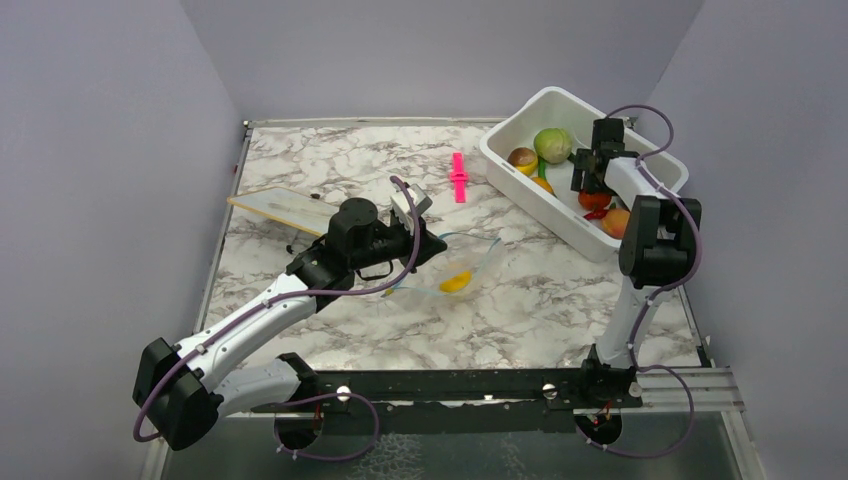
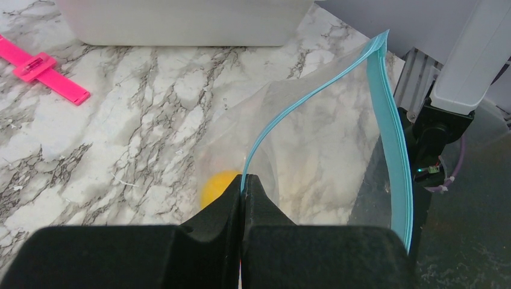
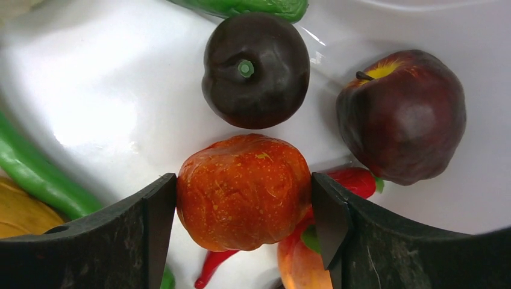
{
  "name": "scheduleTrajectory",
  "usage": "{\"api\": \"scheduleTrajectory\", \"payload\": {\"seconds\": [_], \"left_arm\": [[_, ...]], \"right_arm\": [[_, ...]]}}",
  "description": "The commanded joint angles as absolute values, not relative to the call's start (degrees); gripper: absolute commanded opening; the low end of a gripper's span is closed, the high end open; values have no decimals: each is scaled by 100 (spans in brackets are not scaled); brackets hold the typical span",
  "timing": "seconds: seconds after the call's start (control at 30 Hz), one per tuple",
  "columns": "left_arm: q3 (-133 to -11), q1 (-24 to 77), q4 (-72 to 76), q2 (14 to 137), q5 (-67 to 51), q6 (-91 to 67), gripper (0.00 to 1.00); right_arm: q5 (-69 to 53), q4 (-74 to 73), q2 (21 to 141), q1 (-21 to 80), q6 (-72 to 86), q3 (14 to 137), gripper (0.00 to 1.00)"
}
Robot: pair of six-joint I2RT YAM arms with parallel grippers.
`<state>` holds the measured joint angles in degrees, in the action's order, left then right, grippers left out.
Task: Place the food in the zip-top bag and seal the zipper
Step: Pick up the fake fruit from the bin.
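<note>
- Top view: my left gripper (image 1: pixel 418 228) is shut on the zipper (image 1: pixel 470 238) edge of the zip-top bag (image 1: pixel 478 262). I judge this hold lifts one lip, so the mouth stands open upward. One yellow piece (image 1: pixel 455 282) lies inside the bag already. My right gripper (image 1: pixel 592 186) reaches down into the tub, where the rest of the food waits. A pink clip (image 1: pixel 459 177) lies on the marble table (image 1: pixel 330 160), apart from both.
- Left wrist view: my two black fingers are pressed together with the thin blue-teal strip between them. The other lip curves away freely — the film is clear, soft and a little wrinkled. The yellow piece shows as a blurred round shape through it.
- Right wrist view: my jaws stand wide, one at each side of the orange piece (image 3: pixel 244 198), a round fruit with rough, dotted skin. The pads (image 3: pixel 158 211) look right at its sides, but I cannot tell whether they press it already. Behind it sit a smooth dark brown piece (image 3: pixel 256 69) with a green stem and a glossy red apple (image 3: pixel 401 114); a long green pod (image 3: pixel 36 174) lies at the left. The tub floor is white and shiny — a round fruit may slip there.
</note>
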<state>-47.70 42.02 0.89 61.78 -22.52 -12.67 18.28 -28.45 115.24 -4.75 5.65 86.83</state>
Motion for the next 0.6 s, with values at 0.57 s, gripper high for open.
{"api": "scheduleTrajectory", "payload": {"seconds": [0.57], "left_arm": [[-4722,4214,221,6056,-2234,-1215,0]], "right_arm": [[1572,-3056,11110,-513,726,8760,53]]}}
